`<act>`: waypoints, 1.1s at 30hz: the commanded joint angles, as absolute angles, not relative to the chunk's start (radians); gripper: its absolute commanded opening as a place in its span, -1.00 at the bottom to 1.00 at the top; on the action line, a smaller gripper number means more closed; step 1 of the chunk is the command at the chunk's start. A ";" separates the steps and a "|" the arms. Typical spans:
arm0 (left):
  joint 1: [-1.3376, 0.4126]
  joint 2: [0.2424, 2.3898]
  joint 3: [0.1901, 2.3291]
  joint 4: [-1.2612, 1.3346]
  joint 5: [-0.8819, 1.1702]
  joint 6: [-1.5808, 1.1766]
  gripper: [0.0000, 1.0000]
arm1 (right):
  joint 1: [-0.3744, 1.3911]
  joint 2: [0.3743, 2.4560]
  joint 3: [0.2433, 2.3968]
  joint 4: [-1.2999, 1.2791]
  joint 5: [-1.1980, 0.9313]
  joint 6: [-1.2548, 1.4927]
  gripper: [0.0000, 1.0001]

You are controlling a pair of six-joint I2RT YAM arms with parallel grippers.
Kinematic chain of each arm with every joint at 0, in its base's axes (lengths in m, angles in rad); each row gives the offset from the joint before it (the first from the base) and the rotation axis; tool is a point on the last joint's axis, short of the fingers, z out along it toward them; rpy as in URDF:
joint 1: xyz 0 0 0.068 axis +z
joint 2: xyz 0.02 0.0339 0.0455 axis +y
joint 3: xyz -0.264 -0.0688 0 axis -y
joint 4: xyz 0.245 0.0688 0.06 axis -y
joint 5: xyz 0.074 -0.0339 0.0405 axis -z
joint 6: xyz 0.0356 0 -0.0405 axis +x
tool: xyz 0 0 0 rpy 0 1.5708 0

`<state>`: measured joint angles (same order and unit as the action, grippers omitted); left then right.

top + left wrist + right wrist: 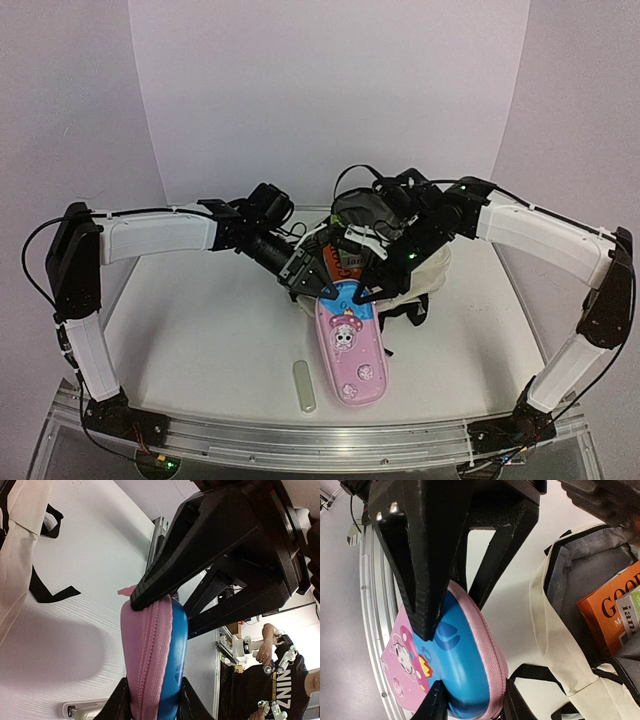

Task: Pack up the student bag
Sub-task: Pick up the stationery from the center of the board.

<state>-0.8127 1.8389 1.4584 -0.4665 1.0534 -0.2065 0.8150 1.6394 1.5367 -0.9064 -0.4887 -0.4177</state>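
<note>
Left gripper (152,702) is closest to its own wrist cam. I see both black fingertips (119,704) at the bottom edge, pressed on either side of the pink zip-round pencil case with a cartoon face and blue end (150,655). Jaws are clamped on that case, with no gap visible.

Right gripper (470,705) does the same from the opposite side. Its fingertips flank the same end of the case and are clamped on it. Each wrist cam sees the other arm's gripper head-on above the case.

From the top cam, both arms reach in to mid-table and the grippers meet tip to tip at the case's far end. The case runs from there toward the near edge, cartoon face up. I can't tell whether its near end touches the white table (200,320).

The task item, a large cream fabric backpack (428,272) with black zips and grey lining, sits at back centre, right behind the grippers and partly under the right arm. Its mouth is open. The right wrist cam shows the lining and an orange book (612,610) inside, with a second, paler book beside it. Black straps (45,587) trail on the table. The case is outside the bag, just beside its rim.

A small pale oblong stick (306,386) lies on the table left of the case's near end, not touching it.
</note>
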 commanded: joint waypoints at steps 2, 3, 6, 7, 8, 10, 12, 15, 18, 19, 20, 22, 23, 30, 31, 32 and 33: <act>-0.798 1.798 1.421 -0.349 1.052 -0.282 -0.67 | 0.819 1.586 1.608 -0.889 -0.442 -0.362 -0.57; -0.792 1.792 1.412 -0.326 1.054 -0.302 -0.72 | 0.818 1.586 1.616 -0.889 -0.436 -0.351 -0.35; -0.762 1.768 1.377 -0.233 1.068 -0.368 -0.88 | 0.803 1.579 1.649 -0.891 -0.437 -0.316 0.50; -0.749 1.756 1.361 -0.195 1.071 -0.391 -0.92 | 0.795 1.573 1.662 -0.891 -0.445 -0.303 0.68; -0.735 1.744 1.342 -0.162 1.074 -0.422 -0.96 | 0.776 1.564 1.673 -0.891 -0.457 -0.292 0.82; -0.705 1.720 1.308 -0.065 1.081 -0.481 -0.99 | 0.726 1.552 1.696 -0.890 -0.506 -0.262 0.95; -0.662 1.684 1.255 0.073 1.085 -0.576 -1.00 | 0.669 1.546 1.713 -0.889 -0.564 -0.222 0.96; -0.592 1.620 1.170 0.309 1.072 -0.757 -1.00 | 0.553 1.551 1.724 -0.874 -0.679 -0.144 0.97; -0.552 1.567 1.122 0.477 1.014 -0.859 -1.00 | 0.488 1.557 1.713 -0.845 -0.778 -0.066 0.97; -0.548 1.551 1.120 0.509 0.990 -0.874 -0.99 | 0.484 1.554 1.702 -0.826 -0.801 -0.050 0.97; -0.546 1.539 1.115 0.542 0.968 -0.892 -1.00 | 0.483 1.550 1.685 -0.801 -0.822 -0.030 0.96; -0.546 1.521 1.107 0.597 0.927 -0.930 -1.00 | 0.484 1.542 1.642 -0.745 -0.865 0.025 0.96; -0.546 1.515 1.100 0.636 0.912 -0.953 -1.00 | 0.483 1.540 1.622 -0.727 -0.894 0.050 0.96; -0.546 1.490 1.022 0.885 0.782 -1.083 -0.99 | 0.483 1.535 1.552 -0.614 -0.987 0.118 0.97; -0.545 1.494 1.015 0.917 0.777 -1.104 -0.99 | 0.484 1.537 1.552 -0.609 -0.986 0.122 0.97; -0.545 1.499 1.007 0.939 0.773 -1.120 -0.99 | 0.483 1.539 1.551 -0.603 -0.991 0.125 0.97; -0.546 1.502 1.001 0.958 0.764 -1.129 -0.99 | 0.483 1.542 1.548 -0.594 -1.003 0.136 0.97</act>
